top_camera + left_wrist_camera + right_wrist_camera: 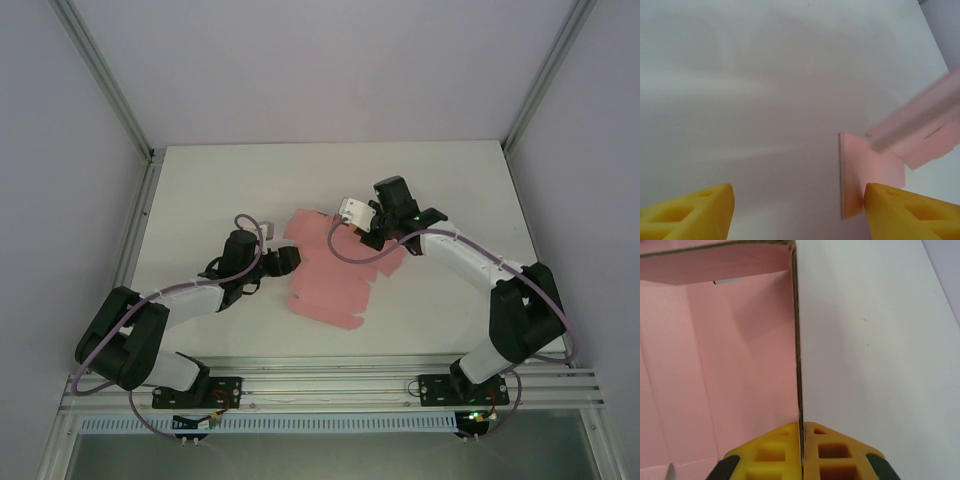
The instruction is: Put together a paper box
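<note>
The paper box is a pink die-cut sheet lying unfolded mid-table, one panel lifted at its right side. My right gripper is shut on that raised panel; in the right wrist view the panel's thin edge runs straight up from between the pressed yellow fingertips, pink sheet to the left. My left gripper hovers open at the sheet's left edge. In the left wrist view a pink flap stands just inside the right yellow finger, and its edge lies between the fingers.
White table with open room at the back and left. Aluminium frame posts stand at the rear corners and a rail runs along the near edge by the arm bases.
</note>
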Robot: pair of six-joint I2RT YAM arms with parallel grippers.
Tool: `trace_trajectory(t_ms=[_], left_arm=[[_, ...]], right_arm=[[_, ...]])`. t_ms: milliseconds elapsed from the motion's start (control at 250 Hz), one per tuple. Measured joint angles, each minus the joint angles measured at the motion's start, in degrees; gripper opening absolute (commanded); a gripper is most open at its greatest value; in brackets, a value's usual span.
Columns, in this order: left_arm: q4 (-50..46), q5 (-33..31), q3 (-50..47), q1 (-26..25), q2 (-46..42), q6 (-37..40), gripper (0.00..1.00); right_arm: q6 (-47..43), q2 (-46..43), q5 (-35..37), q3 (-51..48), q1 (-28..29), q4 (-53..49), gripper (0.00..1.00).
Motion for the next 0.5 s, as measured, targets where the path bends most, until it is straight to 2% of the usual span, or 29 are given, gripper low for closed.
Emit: trace_trajectory(t_ms=[80,152,208,284,499], left_arm=[[-0.17,-1.07,0.0,0.0,0.0,0.22,0.64],[-0.22,-1.18,-0.07,0.07,-0.11,0.35,0.68],[0.26,-0.44,-0.57,0.15,-0.72,-0.02,0.62],[2.58,1.6,-2.16,0.33,-2.19,-1.31,0.6],[8.7,7.5,-2.38,0.52,-1.01,-5.05,0.36]], right_arm=[[0.02,-0.04,-0.17,0.0,0.0,0.0,0.0],[0.02,-0.04,-0.15,0.0,0.0,0.0,0.0],[0.02,-0.04,-0.15,0.0,0.0,0.0,0.0],[0.02,-0.04,-0.2,0.0,0.0,-0.02,0.0],[0.04,-0.04,-0.37,0.0,0.0,-0.04,0.0]])
